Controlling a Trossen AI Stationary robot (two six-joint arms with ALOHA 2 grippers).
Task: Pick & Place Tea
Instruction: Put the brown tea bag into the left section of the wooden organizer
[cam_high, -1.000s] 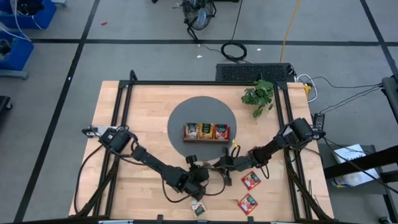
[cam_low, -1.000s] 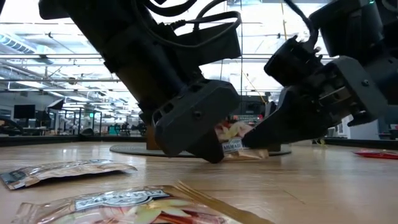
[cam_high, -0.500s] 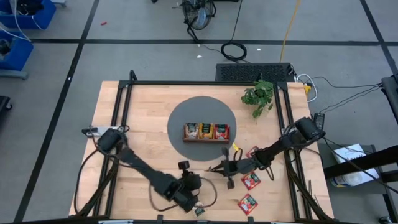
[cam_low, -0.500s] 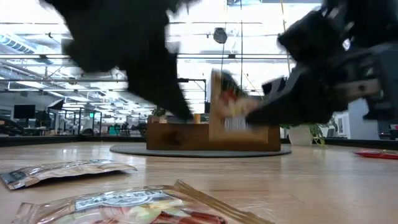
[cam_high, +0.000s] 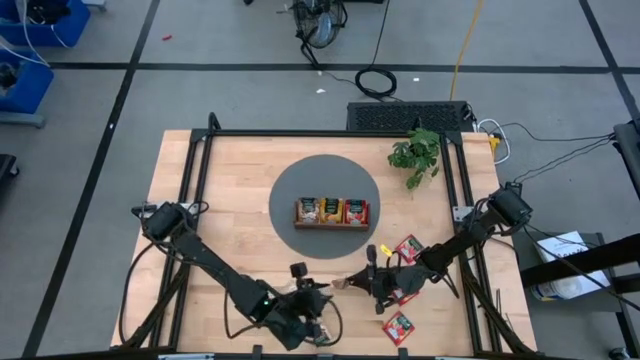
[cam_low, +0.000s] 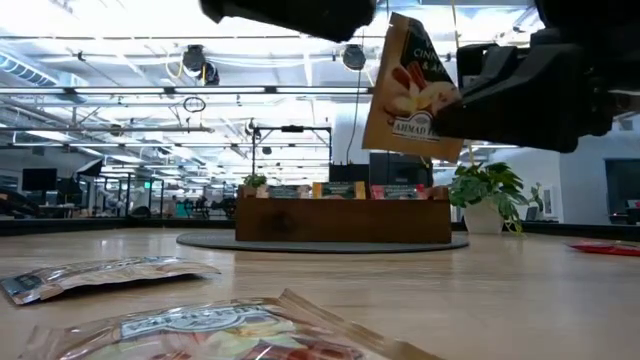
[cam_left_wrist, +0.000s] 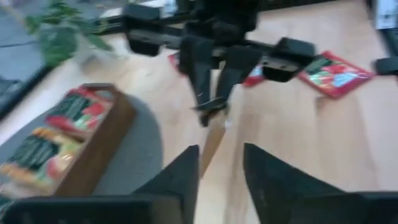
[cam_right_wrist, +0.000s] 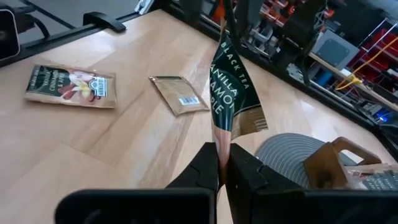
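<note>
Right tool (cam_high: 352, 282) clenches a tea packet (cam_low: 412, 88) upright, clear of the desk (cam_high: 240, 200); the tray (cam_high: 332, 224) lies at its 12 o'clock. Left tool (cam_left_wrist: 219, 180) is released, farther off.

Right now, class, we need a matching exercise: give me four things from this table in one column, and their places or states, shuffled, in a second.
Things:
1. right claw
2. left claw
3. wooden tray
4. plant

Places or states:
A. on the grey round mat
B. open, holding nothing
C. at the table's far right corner
D. shut on a tea packet, lifted off the table

Pairs: 1-D, 2-B, 3-A, 4-C
</note>
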